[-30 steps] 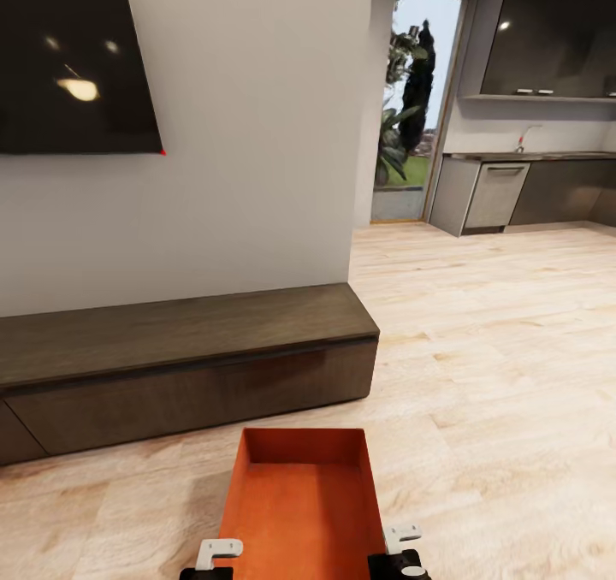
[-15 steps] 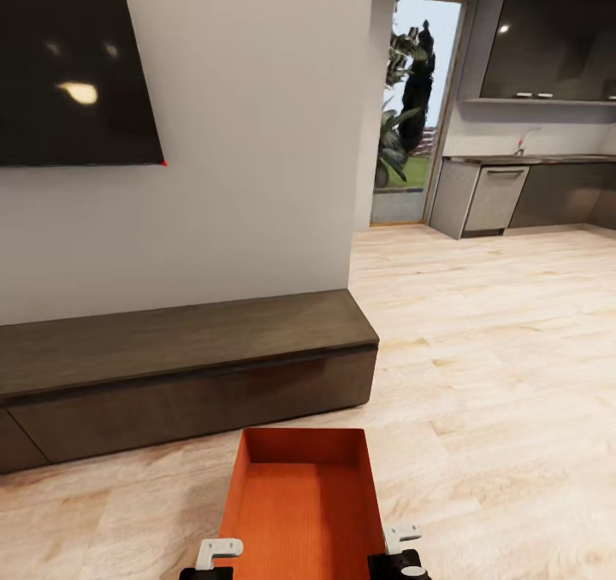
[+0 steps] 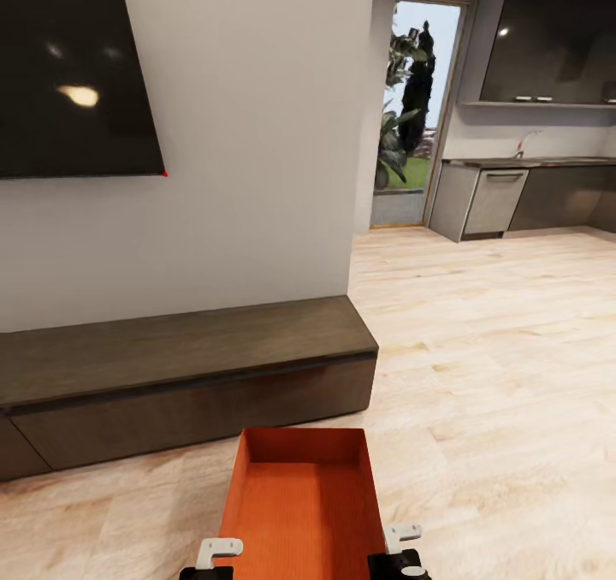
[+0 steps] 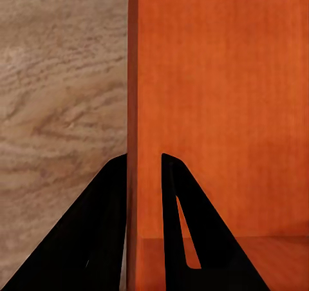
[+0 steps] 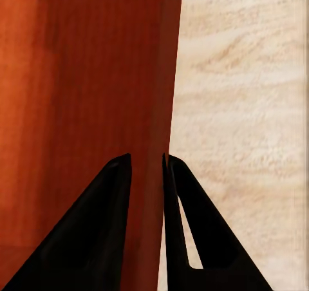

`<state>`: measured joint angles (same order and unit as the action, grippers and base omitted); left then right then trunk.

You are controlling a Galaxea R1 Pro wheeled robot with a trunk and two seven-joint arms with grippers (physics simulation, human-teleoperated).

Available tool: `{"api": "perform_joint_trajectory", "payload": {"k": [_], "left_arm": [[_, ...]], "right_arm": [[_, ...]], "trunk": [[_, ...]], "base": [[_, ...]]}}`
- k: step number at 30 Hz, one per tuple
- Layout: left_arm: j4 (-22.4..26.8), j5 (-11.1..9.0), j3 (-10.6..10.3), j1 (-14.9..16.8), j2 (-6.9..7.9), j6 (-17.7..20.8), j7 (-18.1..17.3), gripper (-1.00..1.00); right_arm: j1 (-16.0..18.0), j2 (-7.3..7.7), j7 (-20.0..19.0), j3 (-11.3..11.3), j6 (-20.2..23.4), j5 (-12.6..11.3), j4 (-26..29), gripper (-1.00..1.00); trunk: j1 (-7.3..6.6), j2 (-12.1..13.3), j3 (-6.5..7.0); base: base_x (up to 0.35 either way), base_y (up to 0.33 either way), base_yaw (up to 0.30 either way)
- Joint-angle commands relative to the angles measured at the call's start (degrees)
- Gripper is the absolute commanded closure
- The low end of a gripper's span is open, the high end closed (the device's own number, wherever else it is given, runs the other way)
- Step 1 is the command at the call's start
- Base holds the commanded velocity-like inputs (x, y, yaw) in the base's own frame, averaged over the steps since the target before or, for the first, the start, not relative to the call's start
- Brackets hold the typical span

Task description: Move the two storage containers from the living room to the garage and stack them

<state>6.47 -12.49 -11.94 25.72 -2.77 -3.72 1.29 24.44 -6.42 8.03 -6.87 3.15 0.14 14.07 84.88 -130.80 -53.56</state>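
Carrying one storage container (image 3: 301,503) between both arms, the robot holds it low in front of its trunk, above the light wood plank floor (image 3: 496,375) of the living room. The orange-red bin is open-topped and empty, its ribbed bottom showing in the head view.

The left claw (image 4: 144,175) is nearly closed, pinching the bin's thin side wall, one finger outside and one inside. The right claw (image 5: 147,172) grips the opposite wall in the same way, one finger on each face of it. In the head view the two wrists flank the bin's near end at the lower edge of the picture.

As a judgement, the task is at an early stage: one bin is lifted and in transport, the garage is nowhere in sight, and nothing is yet set down or stacked. The second bin is not accounted for here, so both the placing and the stacking remain.

Just ahead and to the left stands the long low dark-brown cabinet (image 3: 180,375) against the white wall (image 3: 257,135), under the black TV (image 3: 73,71); its right end corner lies near the bin's far edge. To the right the plank floor runs wide and unobstructed toward a kitchen counter (image 3: 530,191) and a glazed doorway (image 3: 411,109), giving the easier room for turning.
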Motion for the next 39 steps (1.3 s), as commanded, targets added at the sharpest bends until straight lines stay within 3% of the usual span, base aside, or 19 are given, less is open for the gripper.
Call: {"api": "perform_joint_trajectory", "payload": {"k": [1, 39], "left_arm": [[-0.1, -0.7, -1.1, 0.0, -0.04, -0.1, 0.1, 1.0], [-0.1, -0.7, -1.2, 0.0, -0.04, -0.1, 0.1, 1.0]], "right_arm": [[0.0, -0.02, 0.0, -0.6, 0.3, -0.3, 0.2, 1.0], [0.0, -0.04, 0.0, -0.8, -0.1, -0.3, 0.8, 1.0]], "trunk": [[-0.24, 0.4, 0.13], [-8.58, 15.6, 6.82]], "base": [[0.0, 0.0, 0.0], [0.0, 0.0, 0.0]]}}
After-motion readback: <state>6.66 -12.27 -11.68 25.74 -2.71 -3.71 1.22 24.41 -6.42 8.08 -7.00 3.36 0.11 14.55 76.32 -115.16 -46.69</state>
